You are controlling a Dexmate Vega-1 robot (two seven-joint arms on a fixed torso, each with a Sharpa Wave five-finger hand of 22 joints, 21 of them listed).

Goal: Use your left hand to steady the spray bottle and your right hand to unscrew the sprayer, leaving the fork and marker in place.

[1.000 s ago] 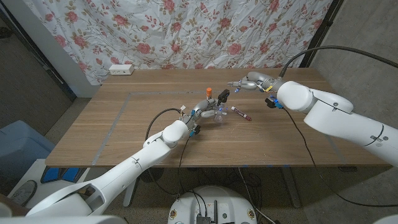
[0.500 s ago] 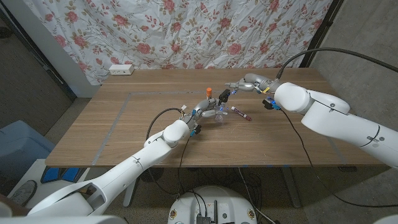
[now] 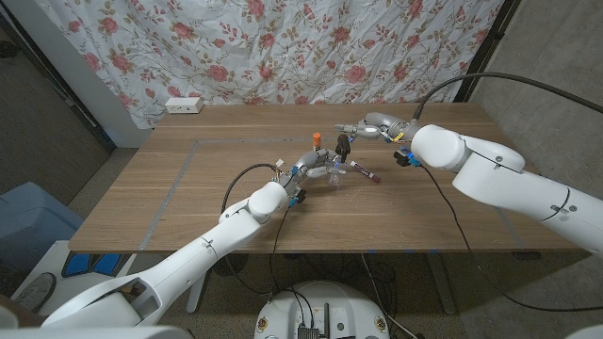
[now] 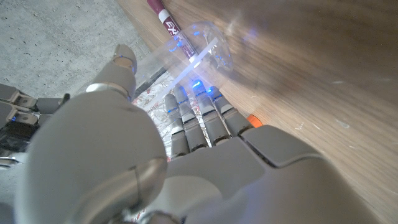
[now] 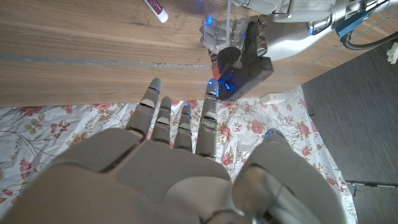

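Observation:
My left hand [image 3: 309, 167] grips the clear spray bottle [image 3: 330, 169] near the table's middle, and its fingers [image 4: 199, 118] wrap the clear body [image 4: 196, 53]. The black sprayer [image 3: 341, 145] sticks up at the bottle's top. My right hand [image 3: 366, 127] hovers just right of the sprayer with its fingers spread, holding nothing. In the right wrist view its fingertips [image 5: 183, 115] reach towards the black sprayer [image 5: 245, 59] with a small gap between them. The red and white marker [image 3: 366, 171] lies on the table just right of the bottle.
A small orange-topped object [image 3: 317, 138] stands just behind my left hand. A white power strip [image 3: 184, 104] lies at the table's far left edge. A floral curtain [image 3: 283, 47] hangs behind the wooden table [image 3: 188, 179].
My right hand has moved slightly left, staying close by the sprayer. My left hand and the bottle have stayed put.

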